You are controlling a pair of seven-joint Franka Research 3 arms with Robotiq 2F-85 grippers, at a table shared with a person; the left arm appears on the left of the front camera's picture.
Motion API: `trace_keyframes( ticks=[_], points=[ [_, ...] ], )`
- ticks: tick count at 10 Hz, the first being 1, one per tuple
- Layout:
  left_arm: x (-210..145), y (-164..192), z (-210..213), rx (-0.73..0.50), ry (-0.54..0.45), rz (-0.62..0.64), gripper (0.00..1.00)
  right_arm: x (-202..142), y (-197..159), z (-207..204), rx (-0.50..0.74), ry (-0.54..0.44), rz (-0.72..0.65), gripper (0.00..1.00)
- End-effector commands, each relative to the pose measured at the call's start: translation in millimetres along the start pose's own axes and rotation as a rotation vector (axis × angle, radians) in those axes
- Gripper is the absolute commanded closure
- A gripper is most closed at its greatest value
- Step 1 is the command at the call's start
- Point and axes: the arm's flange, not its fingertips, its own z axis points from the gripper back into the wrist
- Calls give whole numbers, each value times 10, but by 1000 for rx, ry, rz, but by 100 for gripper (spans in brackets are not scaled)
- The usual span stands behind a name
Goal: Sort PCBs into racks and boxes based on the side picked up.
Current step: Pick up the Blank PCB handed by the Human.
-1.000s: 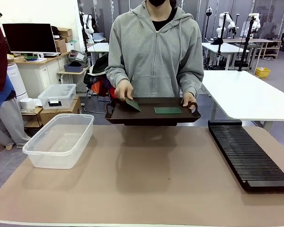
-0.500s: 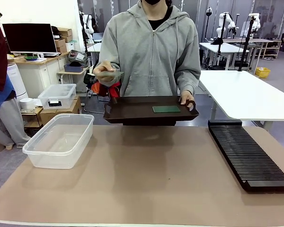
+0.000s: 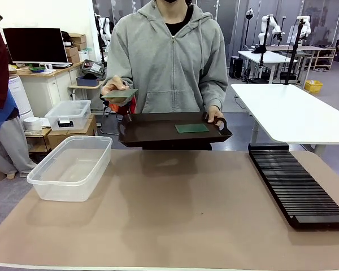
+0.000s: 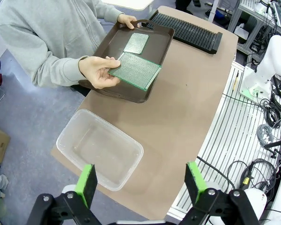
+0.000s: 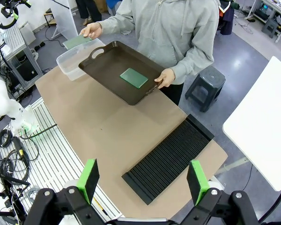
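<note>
Holding one PCB [image 3: 120, 95] level in a raised hand [image 3: 113, 86], the person [image 3: 166, 62] stands at 12 o'clock across the table [image 3: 175, 214]. The other hand [image 3: 213, 116] grips the handle of the dark brown tray [image 3: 150, 129], where the second PCB [image 3: 192, 128] lies flat toward that handle. Raised hand: closed on the board's short end, the rest of the board free in the air, lifted clear of the tray near its tub-side end. Left wrist view: left gripper [image 4: 140, 176] spread wide, nothing between its pads. The held board sits at 12 o'clock from it, well apart, long axis running roughly 10 to 4 o'clock, a long edge toward the gripper, pale perforated face up. The clear tub [image 4: 96, 147] lies between them, at about 11 o'clock. Right wrist view: right gripper [image 5: 143, 180] also wide open and empty. The same board is away at 11 o'clock, beyond the tray's whole length, and the black slotted rack [image 5: 171, 159] is near at 12 to 1 o'clock. Judgement: the left arm is the nearer one for a handover, reaching ahead over the tub. Rack or tub for this board cannot be told yet.
</note>
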Motion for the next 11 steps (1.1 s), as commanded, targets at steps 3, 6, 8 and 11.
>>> trace_keyframes(
  ticks=[3,6,8,11],
  points=[
    [8,9,-3,3,-10,4,0,11,18,0,5,-4,7,0],
    [8,9,-3,3,-10,4,0,11,18,0,5,-4,7,0],
    [8,9,-3,3,-10,4,0,11,18,0,5,-4,7,0],
    [8,9,-3,3,-10,4,0,11,18,0,5,-4,7,0]
  ],
)
